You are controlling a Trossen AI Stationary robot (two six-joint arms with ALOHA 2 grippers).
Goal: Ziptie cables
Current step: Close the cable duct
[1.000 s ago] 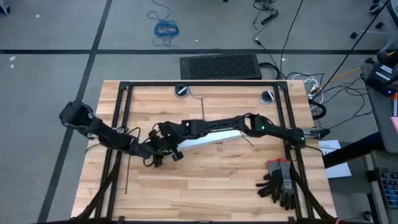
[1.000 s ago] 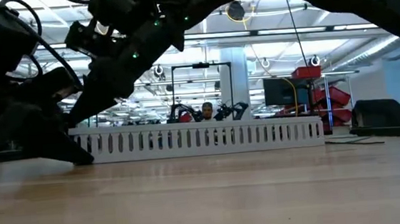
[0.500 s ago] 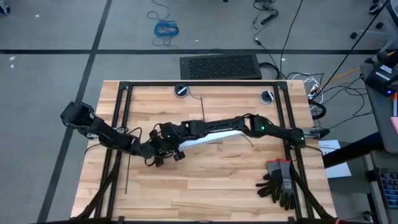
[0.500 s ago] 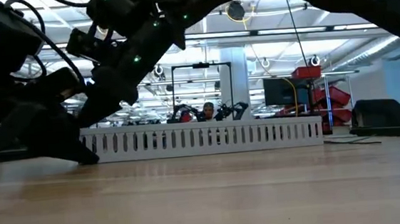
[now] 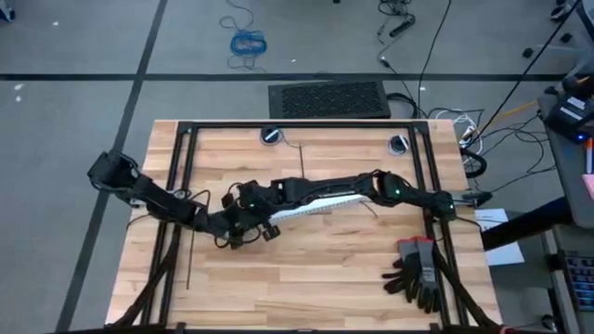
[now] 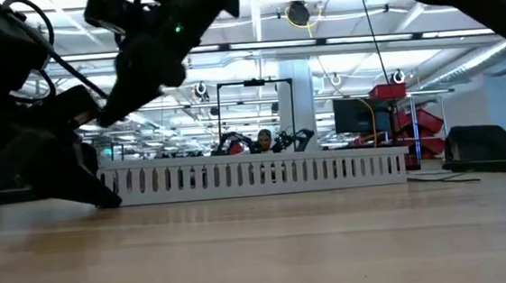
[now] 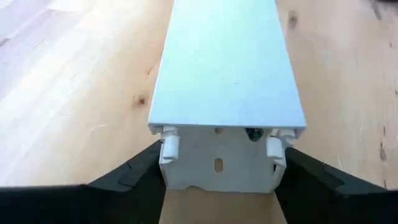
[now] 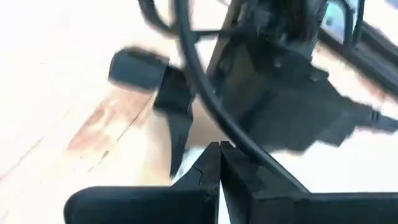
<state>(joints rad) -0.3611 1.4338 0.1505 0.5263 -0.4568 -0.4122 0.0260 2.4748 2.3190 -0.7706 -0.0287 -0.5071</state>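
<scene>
The cables cannot be made out as a bundle in any view. In the left wrist view only a small green speck (image 7: 251,132) shows inside the open end of the white slotted duct (image 7: 225,74), and I cannot tell whether it belongs to them. One of the zipties (image 5: 188,263) lies as a thin straight black strip in the lower left part of the wooden table (image 5: 316,283) in the high view, well apart from the duct. Another thin black strip (image 5: 302,160) lies above the duct, toward the table's upper middle.

In the high view the duct (image 5: 320,206) lies at the centre of the table, slightly slanted, with its left end lower in the picture. The left gripper (image 7: 217,190) is at that left end. In its wrist view the two dark fingers (image 7: 134,177) sit against the duct's two side walls and grasp the end between them. In the low view the duct (image 6: 255,173) stretches across the middle of the frame, with the dark mass of this gripper at its left end.

The right arm reaches in from the right edge of the table and runs along above the duct to the same left end. The right gripper (image 8: 219,167) has its fingertips pressed together, with nothing visible between them, and it faces the dark body of the left arm close in front.

A pair of black gloves (image 5: 416,271) lies at the lower right of the table. On the floor beyond the table are a black mat (image 5: 329,99) and a blue coiled cord (image 5: 248,42).
</scene>
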